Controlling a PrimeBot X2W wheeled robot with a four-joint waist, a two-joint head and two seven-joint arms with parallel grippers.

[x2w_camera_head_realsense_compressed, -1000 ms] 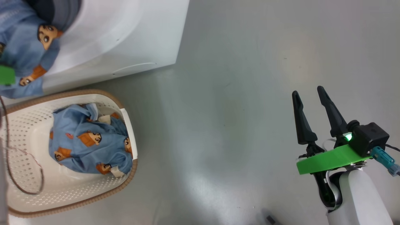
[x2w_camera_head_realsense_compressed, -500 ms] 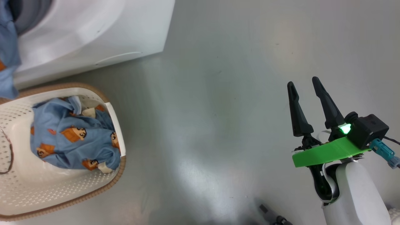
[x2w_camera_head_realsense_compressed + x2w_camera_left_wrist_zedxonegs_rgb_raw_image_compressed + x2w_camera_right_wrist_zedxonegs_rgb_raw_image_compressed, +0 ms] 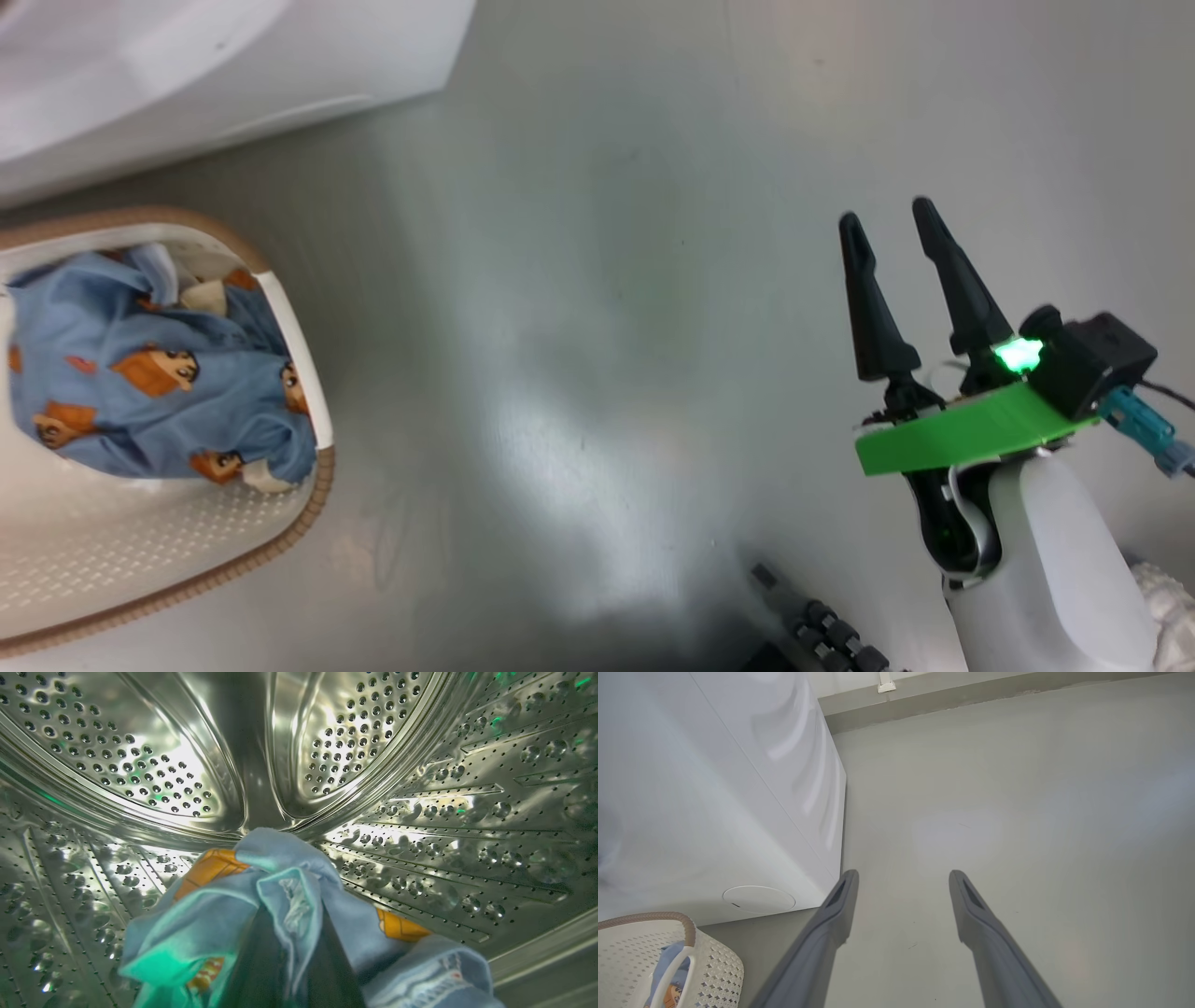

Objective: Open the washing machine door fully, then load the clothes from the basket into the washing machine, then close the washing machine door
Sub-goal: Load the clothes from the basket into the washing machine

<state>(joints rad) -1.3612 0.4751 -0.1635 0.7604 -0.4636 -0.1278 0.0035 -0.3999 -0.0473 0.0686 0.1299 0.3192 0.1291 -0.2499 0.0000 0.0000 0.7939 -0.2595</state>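
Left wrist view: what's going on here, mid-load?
Loading is under way. The left pincer is shut on a blue printed garment and reaches inside the steel drum of the washing machine. The right pincer is open and holds nothing, over the floor. More clothes lie in the basket beside the machine.

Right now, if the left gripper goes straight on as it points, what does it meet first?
The left gripper, shut on a garment, would probably meet the drum's back wall first; depth unclear.
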